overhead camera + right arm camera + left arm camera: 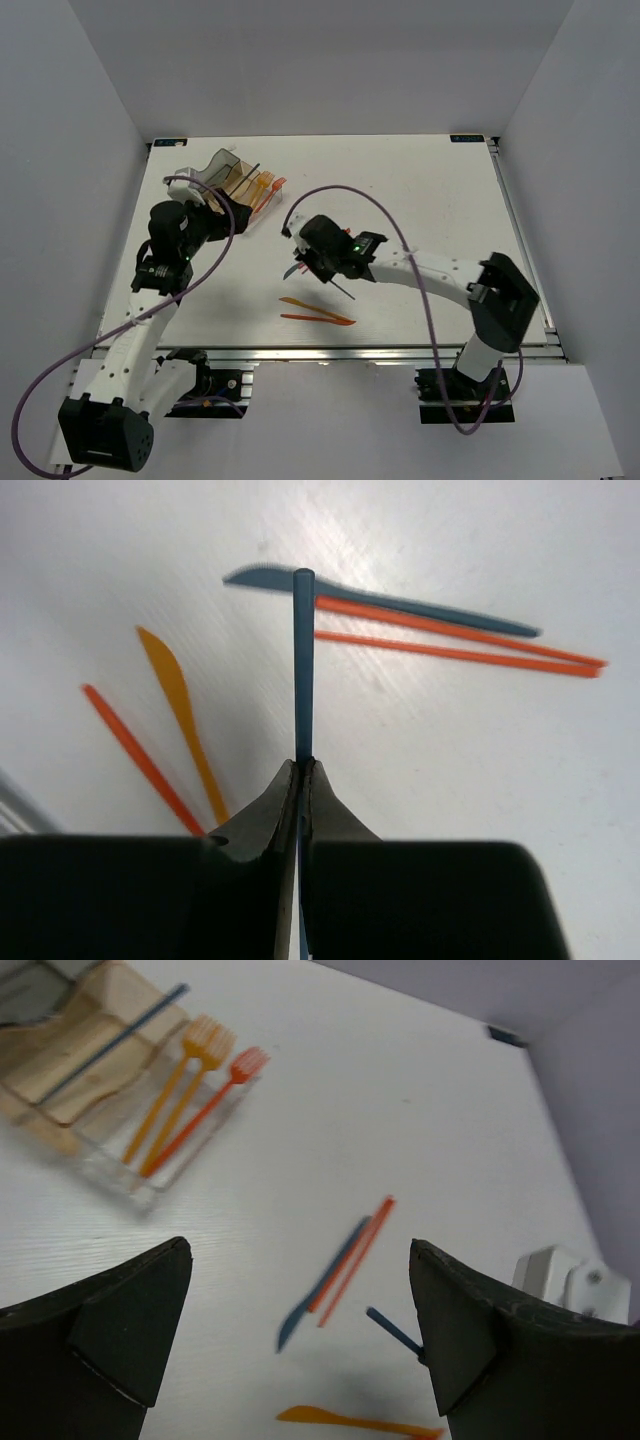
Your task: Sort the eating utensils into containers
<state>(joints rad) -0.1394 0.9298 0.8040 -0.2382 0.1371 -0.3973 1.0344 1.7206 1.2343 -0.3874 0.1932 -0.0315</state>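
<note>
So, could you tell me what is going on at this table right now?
Utensils are being sorted into a row of bins. The right gripper is shut on a thin dark blue utensil. The left gripper is open and empty, near the bins, which already hold orange forks and a blue piece. A blue knife and several orange pieces lie loose on the table.

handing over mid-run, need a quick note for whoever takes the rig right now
Left gripper: open, empty, by the containers.
Right gripper: shut on a dark blue utensil.
Done: three forks in the clear bin, a blue piece in the amber bin.
Left: bin the held one, then the blue knife, two orange sticks, orange knife and red stick on the table.
</note>
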